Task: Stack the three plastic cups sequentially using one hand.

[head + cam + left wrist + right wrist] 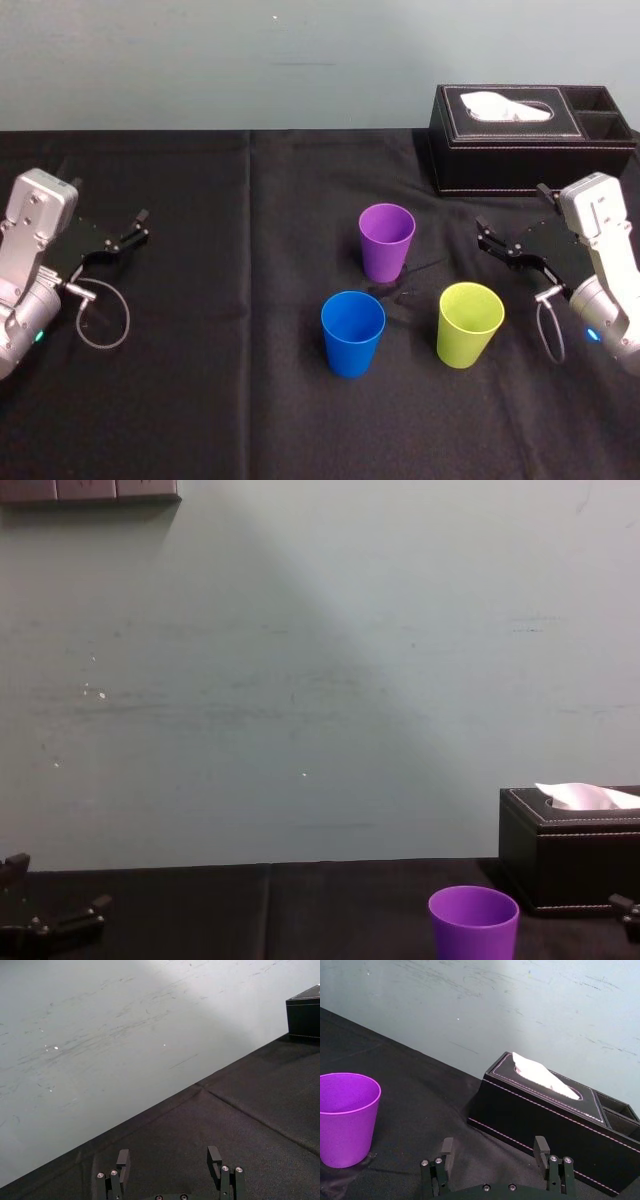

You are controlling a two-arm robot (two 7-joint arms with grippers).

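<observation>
Three plastic cups stand upright and apart on the black cloth. The purple cup (386, 242) (347, 1117) (474, 920) is farthest back, the blue cup (352, 333) is front left of it, and the yellow-green cup (469, 323) is front right. My right gripper (512, 210) (494, 1146) hovers open to the right of the cups, holding nothing and pointing toward the purple cup and the tissue box. My left gripper (140, 226) (169, 1157) hovers open and empty far to the left.
A black tissue box (530, 135) (545, 1125) (570, 850) with a white tissue stands at the back right, just behind the right gripper. The table (200, 400) is covered with black cloth, and a pale wall runs along its far edge.
</observation>
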